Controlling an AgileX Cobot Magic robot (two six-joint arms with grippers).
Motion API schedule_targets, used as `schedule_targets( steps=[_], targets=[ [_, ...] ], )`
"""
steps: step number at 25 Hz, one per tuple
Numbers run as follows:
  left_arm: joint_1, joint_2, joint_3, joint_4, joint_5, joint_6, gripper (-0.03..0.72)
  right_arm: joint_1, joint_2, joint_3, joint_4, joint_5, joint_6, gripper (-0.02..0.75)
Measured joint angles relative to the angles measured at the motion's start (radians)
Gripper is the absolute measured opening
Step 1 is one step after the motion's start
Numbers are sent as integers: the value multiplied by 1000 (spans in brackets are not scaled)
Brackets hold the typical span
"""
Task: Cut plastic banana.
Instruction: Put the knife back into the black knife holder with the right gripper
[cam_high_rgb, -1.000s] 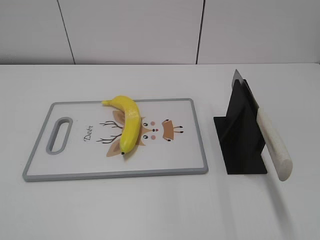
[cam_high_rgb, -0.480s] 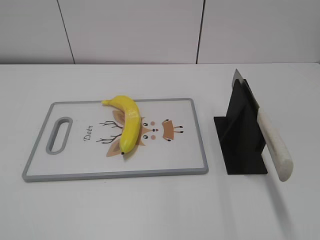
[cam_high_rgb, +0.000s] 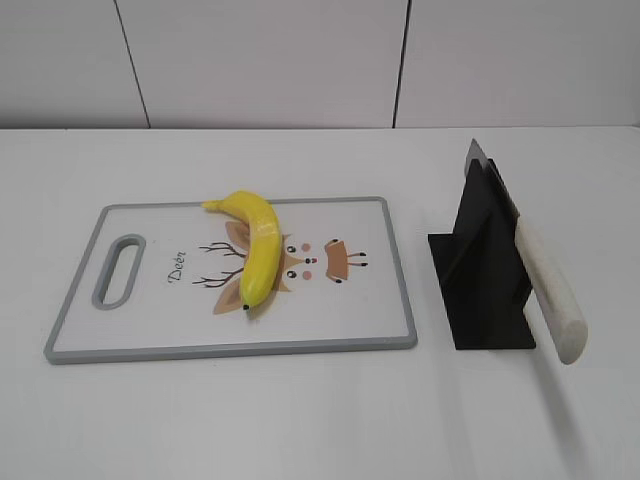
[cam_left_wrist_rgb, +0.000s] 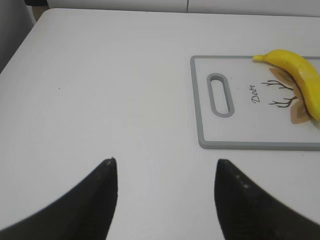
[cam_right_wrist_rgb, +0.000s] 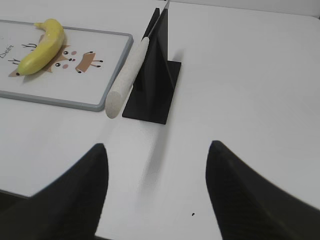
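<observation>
The plastic banana (cam_high_rgb: 255, 248) is glossy yellow and curved. It lies on a white cutting board (cam_high_rgb: 150, 340) with a grey rim and a deer drawing. It also shows in the left wrist view (cam_left_wrist_rgb: 300, 75) and the right wrist view (cam_right_wrist_rgb: 42, 45). A knife with a white handle (cam_high_rgb: 548, 290) rests slanted in a black stand (cam_high_rgb: 485, 270), right of the board. My left gripper (cam_left_wrist_rgb: 165, 162) is open and empty over bare table, left of the board. My right gripper (cam_right_wrist_rgb: 156, 147) is open and empty, near of the knife stand (cam_right_wrist_rgb: 155, 85). Neither gripper shows in the exterior view.
The board (cam_left_wrist_rgb: 240, 145) has a slot handle (cam_left_wrist_rgb: 220, 94) at its left end. The knife handle (cam_right_wrist_rgb: 125, 80) juts out toward the table's front, past the stand. A white wall stands behind the table.
</observation>
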Motion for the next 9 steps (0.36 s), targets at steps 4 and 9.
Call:
schedule_targets(
  steps=[4, 9],
  targets=[
    [0, 0, 0, 0, 0, 0, 580, 0, 0, 0, 0, 0, 0, 475],
    [0, 0, 0, -1, 0, 0, 580, 0, 0, 0, 0, 0, 0, 475]
  ],
)
